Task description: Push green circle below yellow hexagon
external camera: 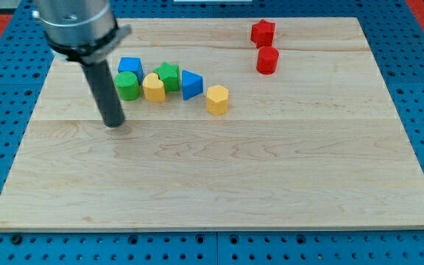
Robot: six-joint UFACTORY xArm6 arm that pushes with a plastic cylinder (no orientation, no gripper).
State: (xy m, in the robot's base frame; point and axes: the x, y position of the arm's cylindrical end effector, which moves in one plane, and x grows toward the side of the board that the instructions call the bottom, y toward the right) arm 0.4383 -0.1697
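The green circle sits on the wooden board at the upper left, touching a blue square block behind it and a yellow heart on its right. The yellow hexagon stands further to the view's right, apart from the cluster. My tip rests on the board just below and slightly left of the green circle, a small gap between them.
A green star and a blue triangle lie between the heart and the hexagon. A red star and a red cylinder stand at the upper right. The board's edge runs along the view's bottom.
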